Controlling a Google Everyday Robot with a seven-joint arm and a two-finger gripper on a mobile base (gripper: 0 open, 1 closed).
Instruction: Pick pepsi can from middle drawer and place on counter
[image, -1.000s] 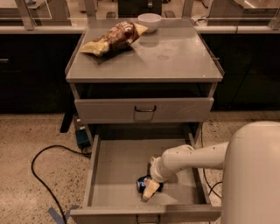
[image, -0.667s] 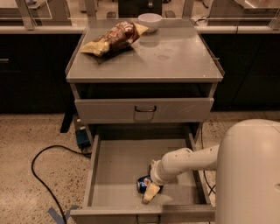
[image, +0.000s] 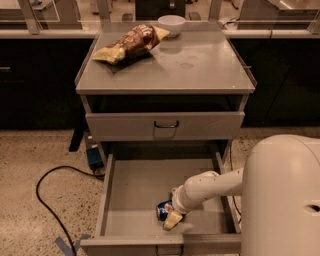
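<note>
The pepsi can (image: 162, 210) lies on its side on the floor of the open middle drawer (image: 135, 192), near the front. My gripper (image: 171, 217) reaches down into the drawer from the right and is right at the can, its pale fingertip (image: 172, 220) just in front of it. The white arm covers part of the can. The counter (image: 195, 65) is the grey cabinet top above, at the top of the view.
A yellow-brown chip bag (image: 130, 44) and a white bowl (image: 171, 24) sit at the back of the counter. A shut drawer front with a black handle (image: 166, 125) is above the open drawer. A black cable (image: 55, 190) and a blue box (image: 93, 156) lie on the floor at left.
The arm has moved a little lower. The gripper stays at the can in the drawer, and the can has not visibly moved.
</note>
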